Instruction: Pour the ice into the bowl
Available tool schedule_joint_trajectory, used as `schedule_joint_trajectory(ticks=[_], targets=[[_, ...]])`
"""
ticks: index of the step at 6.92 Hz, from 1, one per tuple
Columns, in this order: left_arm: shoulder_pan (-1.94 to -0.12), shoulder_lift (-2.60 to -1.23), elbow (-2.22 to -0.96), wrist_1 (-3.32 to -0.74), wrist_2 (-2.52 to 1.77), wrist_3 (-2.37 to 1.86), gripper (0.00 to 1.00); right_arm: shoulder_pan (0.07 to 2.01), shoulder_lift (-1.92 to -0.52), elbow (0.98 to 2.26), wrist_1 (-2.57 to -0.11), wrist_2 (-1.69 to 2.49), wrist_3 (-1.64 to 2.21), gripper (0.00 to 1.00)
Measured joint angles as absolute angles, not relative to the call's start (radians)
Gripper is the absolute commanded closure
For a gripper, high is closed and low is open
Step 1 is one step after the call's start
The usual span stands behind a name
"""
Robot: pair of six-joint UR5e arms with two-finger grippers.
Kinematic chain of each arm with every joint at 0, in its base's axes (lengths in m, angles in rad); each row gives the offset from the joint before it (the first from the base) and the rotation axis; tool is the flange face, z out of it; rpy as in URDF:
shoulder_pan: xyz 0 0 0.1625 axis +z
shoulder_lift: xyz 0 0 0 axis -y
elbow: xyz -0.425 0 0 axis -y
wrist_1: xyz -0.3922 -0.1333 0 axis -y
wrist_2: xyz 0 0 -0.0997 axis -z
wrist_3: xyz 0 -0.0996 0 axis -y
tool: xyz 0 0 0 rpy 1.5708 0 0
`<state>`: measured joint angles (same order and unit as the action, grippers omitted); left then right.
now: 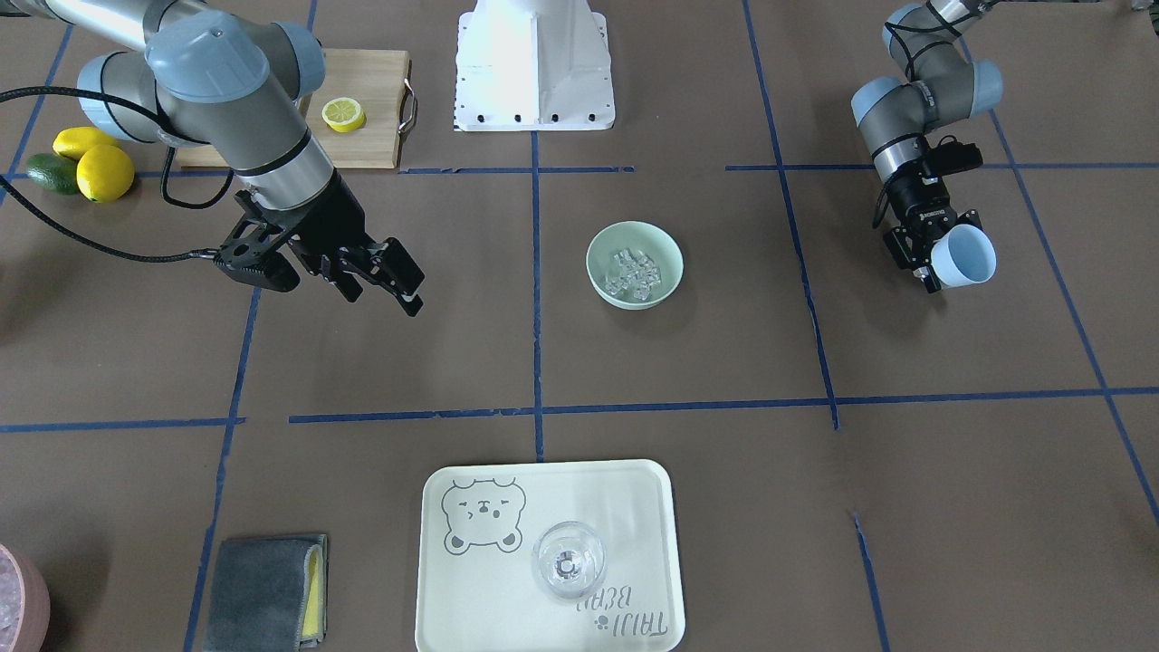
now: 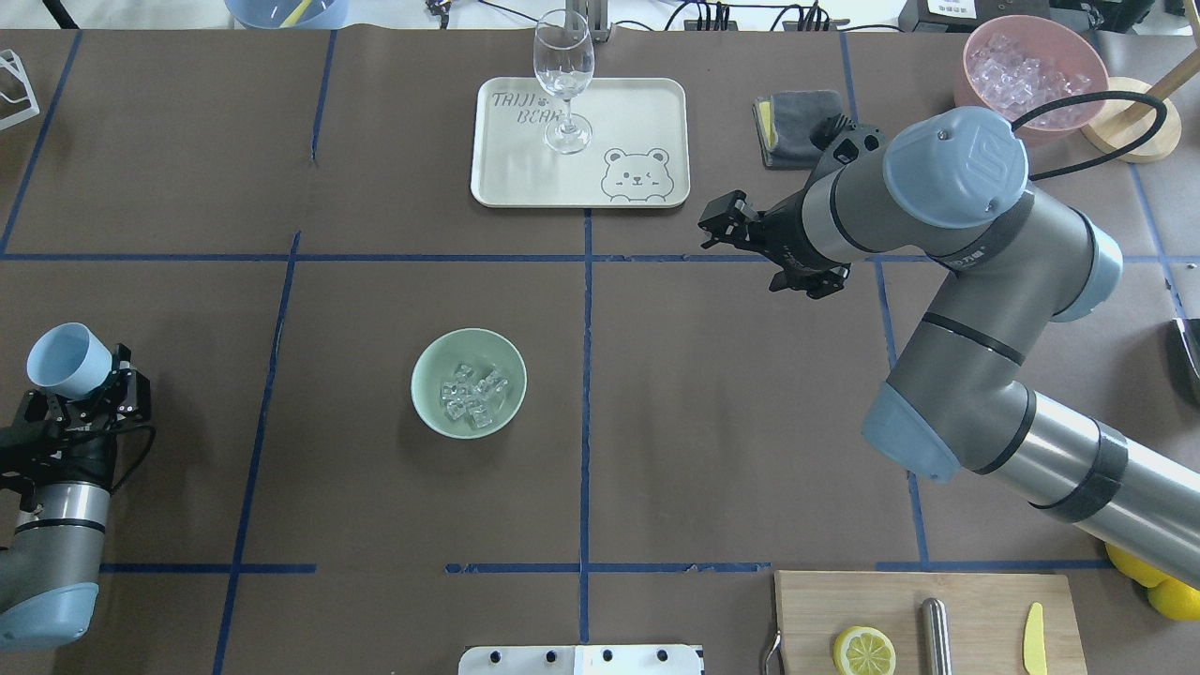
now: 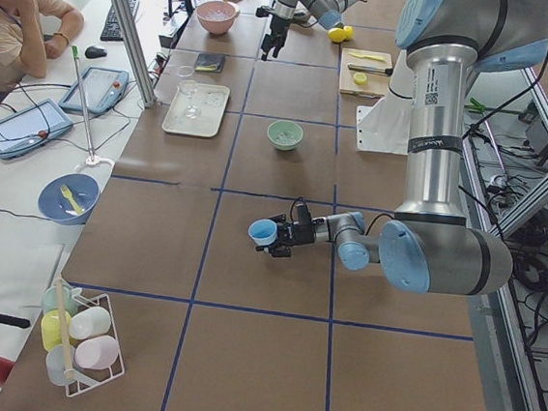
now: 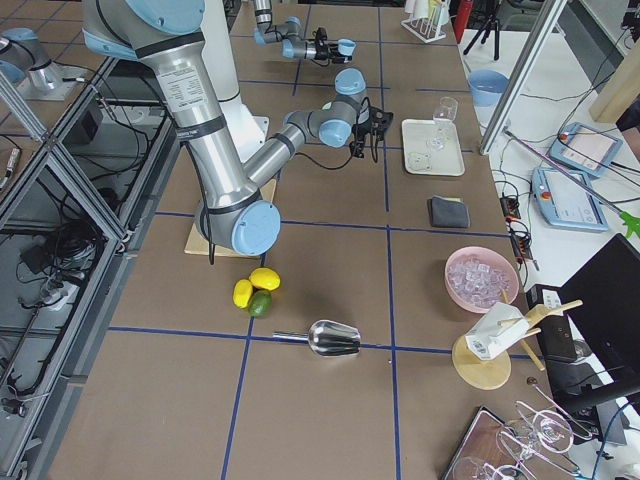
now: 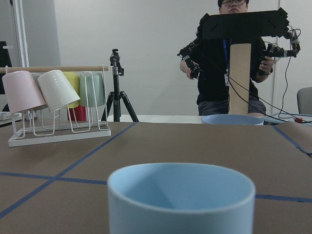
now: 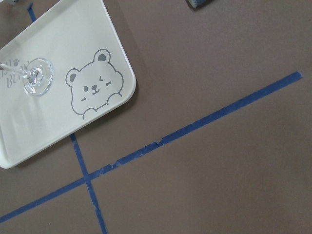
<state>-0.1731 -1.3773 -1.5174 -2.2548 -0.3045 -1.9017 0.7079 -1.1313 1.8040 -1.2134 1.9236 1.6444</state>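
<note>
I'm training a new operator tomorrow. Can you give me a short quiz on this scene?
1. True or false: the ice lies inside the bowl.
2. What does the left gripper hold? A: a lemon. B: the blue cup. C: nothing.
3. Fill in: the wine glass stands on the ____.

Key: 1 true; 2 B; 3 tray.
</note>
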Motion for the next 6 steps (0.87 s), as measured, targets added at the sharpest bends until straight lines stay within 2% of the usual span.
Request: schedule_joint_trajectory(ticks=[4, 6], targets=[[-0.168, -1.372, -1.524, -2.254, -0.332, -1.885, 0.00, 0.708, -1.130, 1.805, -1.213, 1.922, 1.644, 0.00], [-0.162, -1.339, -1.568, -2.256, -0.385, -1.845, 0.00, 0.709, -1.128, 1.815, -1.214, 1.920, 1.648, 0.00]])
